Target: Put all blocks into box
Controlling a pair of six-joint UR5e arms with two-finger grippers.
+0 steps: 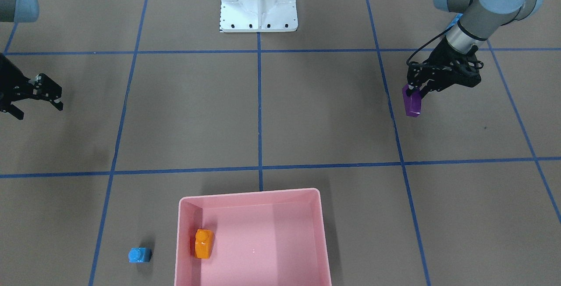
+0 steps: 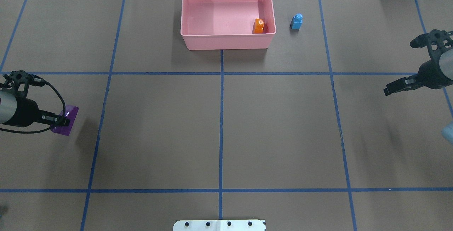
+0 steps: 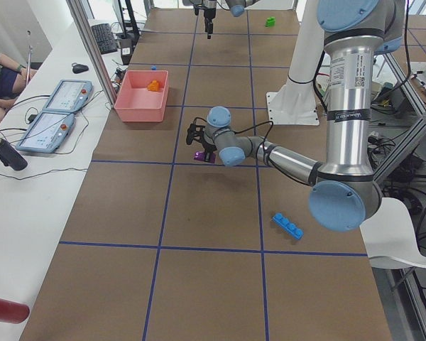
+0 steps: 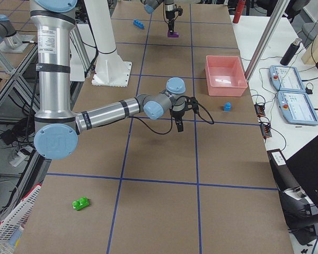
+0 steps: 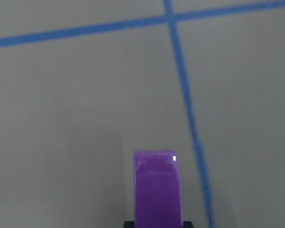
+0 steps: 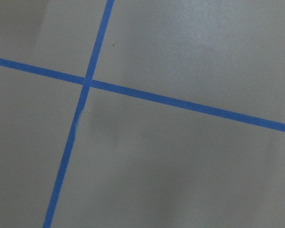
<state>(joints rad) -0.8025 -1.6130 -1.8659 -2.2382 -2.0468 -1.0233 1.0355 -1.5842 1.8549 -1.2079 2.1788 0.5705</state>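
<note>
You have the left gripper (image 1: 415, 89) toward the desk's left end, its 2 fingers closed tight on the top of the purple sloped brick (image 1: 412, 104), which hangs below them. The brick hangs clear of the desk. The right gripper (image 1: 39, 111) hangs toward the desk's right end with its fingers spread wide and nothing between them.

The pink box (image 2: 226, 43) sits against the far edge of the desk, about midway along it. 1 brick is inside: the orange sloped brick (image 2: 259, 26), tucked in the box corner nearest the robot and toward the desk's right end, close to both walls. The small light-blue cube (image 2: 297, 22) stands on the desk just outside that same end of the box, near but apart from its wall.

The long light-blue bar (image 3: 287, 225) lies flat further toward the desk's left end, closer to the robot's edge. The green brick (image 4: 81, 203) lies near the corner of the right end and the robot's edge.
</note>
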